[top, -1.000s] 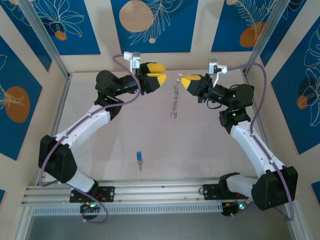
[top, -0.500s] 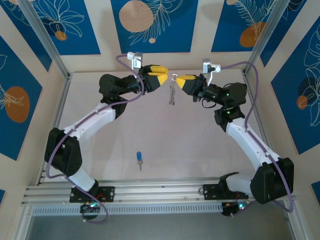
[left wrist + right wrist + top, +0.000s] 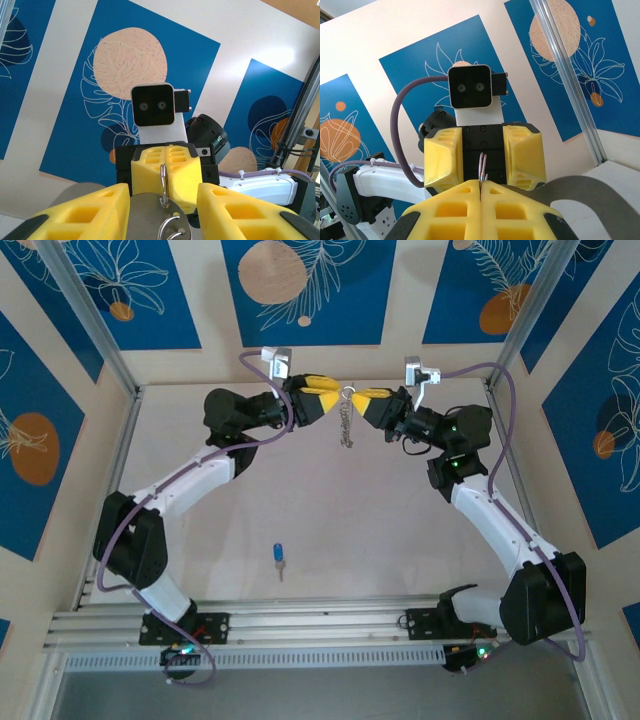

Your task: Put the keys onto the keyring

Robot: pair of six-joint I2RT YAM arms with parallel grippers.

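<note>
In the top view both arms rise from the bottom edge and bow outward. The left arm [image 3: 190, 475] has its elbow at the far left and the right arm [image 3: 495, 520] has its elbow at the lower right. Their forearms then angle inward to meet at the upper middle of the frame.

There the left gripper [image 3: 333, 392] and right gripper [image 3: 358, 397] face each other nearly tip to tip, level and held above the table [image 3: 400, 540]. The keyring [image 3: 346, 425] is between them, with its chain hanging straight down from the meeting point.

In the right wrist view the right gripper's fingers [image 3: 450, 210] are pressed together along a thin seam. They pinch the metal ring [image 3: 482, 169], which stands up out of that seam.

In the left wrist view the left gripper's fingers [image 3: 80, 212] stand apart at the bottom corners. The grey tag [image 3: 145, 207] lies in the gap between them, with the ring looped above it. The tag spans that gap edge to edge — whether the pads actually press on it cannot be told.

The key [image 3: 279, 553] lies flat on the table at lower centre-left. Its blue head is up-frame and its blade points toward the bottom edge — well apart from both grippers and from the keyring.
</note>
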